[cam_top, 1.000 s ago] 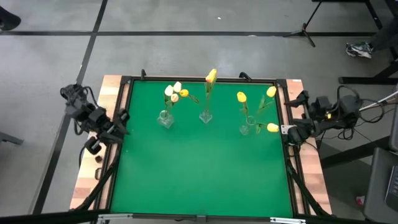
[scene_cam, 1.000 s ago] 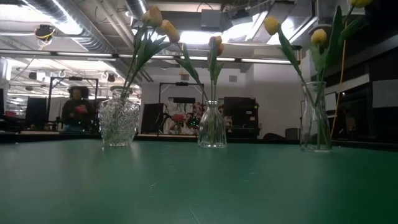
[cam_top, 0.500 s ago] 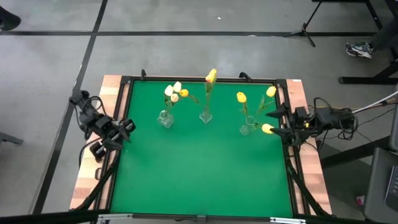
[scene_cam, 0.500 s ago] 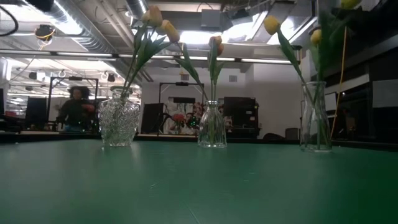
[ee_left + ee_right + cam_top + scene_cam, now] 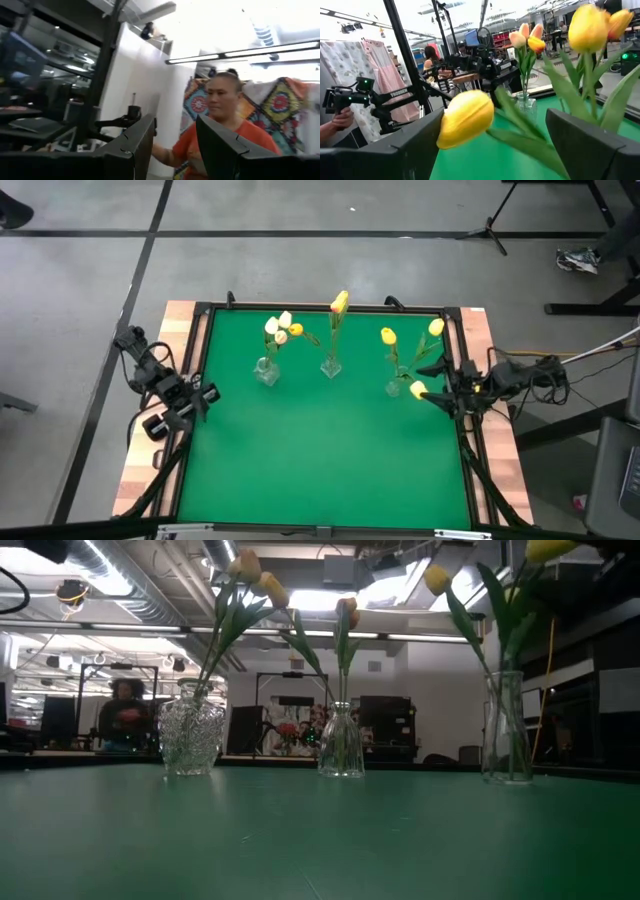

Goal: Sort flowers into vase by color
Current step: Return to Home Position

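Three glass vases stand in a row across the far half of the green table (image 5: 320, 470), and the flowers (image 5: 283, 329) are all in them. The left vase (image 5: 265, 372) holds white and orange-yellow heads, with stems leaning toward the far edge. The middle vase (image 5: 330, 367) carries the middle flower (image 5: 340, 303), its long axis pointing at the far edge. The right vase (image 5: 393, 388), the closest to the right edge, holds three yellow tulips. One points at the far edge and one toward the far right corner. The lowest yellow flower (image 5: 417, 389) is tipped far over, its stem running almost level from the vase mouth toward the right edge.

The right gripper (image 5: 440, 384) sits just inside the right edge, facing the right vase, with its fingers spread wide on either side of that low head. In the right wrist view the head lies in the gap between them, and whether it touches a finger cannot be told. The left gripper (image 5: 203, 396) is at the left edge, well apart from the left vase, its fingers (image 5: 135, 145) parted. A person (image 5: 225, 140) in an orange top shows beyond them.

Open green surface runs from the vases to the near edge and between the left edge and the left vase. The strip between the right vase and the right edge is narrow, and the right gripper takes it up
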